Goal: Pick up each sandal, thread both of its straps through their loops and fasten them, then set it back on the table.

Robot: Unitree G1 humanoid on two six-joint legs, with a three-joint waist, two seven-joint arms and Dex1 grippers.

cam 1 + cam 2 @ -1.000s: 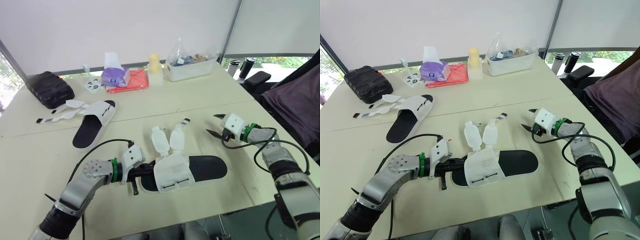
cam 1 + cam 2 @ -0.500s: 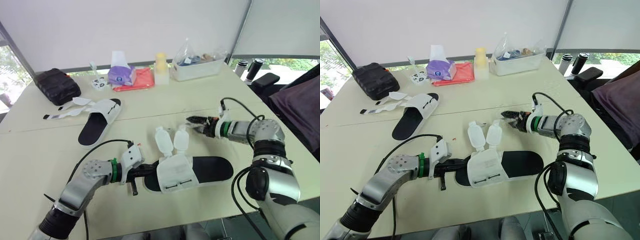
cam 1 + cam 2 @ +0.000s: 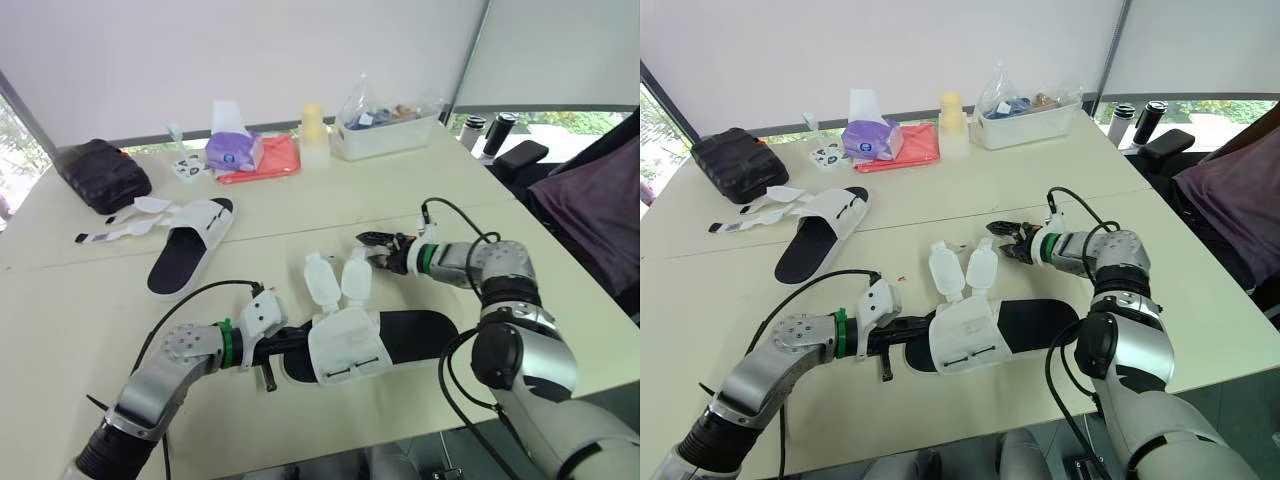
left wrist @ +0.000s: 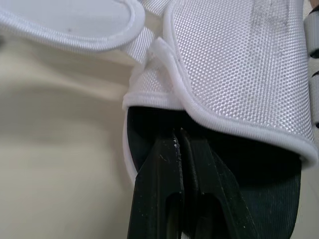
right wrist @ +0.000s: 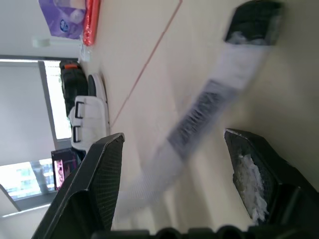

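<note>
The near sandal [image 3: 355,345], black sole with a white upper, lies on the table [image 3: 420,200] with both straps [image 3: 338,277] unfastened and spread away from me. My left gripper [image 3: 287,343] is shut, its fingertips [image 4: 178,145] tucked into the toe opening on the black footbed. My right gripper [image 3: 376,245] is open and low over the table, its fingers on either side of the thin strap end [image 5: 214,94], not closed on it. The second sandal [image 3: 190,245] rests at the far left, its straps [image 3: 125,222] loose.
Along the back edge stand a black case [image 3: 100,175], a purple tissue pack [image 3: 232,150], a red cloth [image 3: 268,160], a yellow-capped bottle [image 3: 312,135] and a white bin [image 3: 385,130]. Dark bottles [image 3: 482,130] and a chair with purple fabric [image 3: 590,200] are at the right.
My right gripper has swung left from the table's right side to the near sandal's strap end. The left gripper has stayed at the toe. The camera has shifted slightly.
</note>
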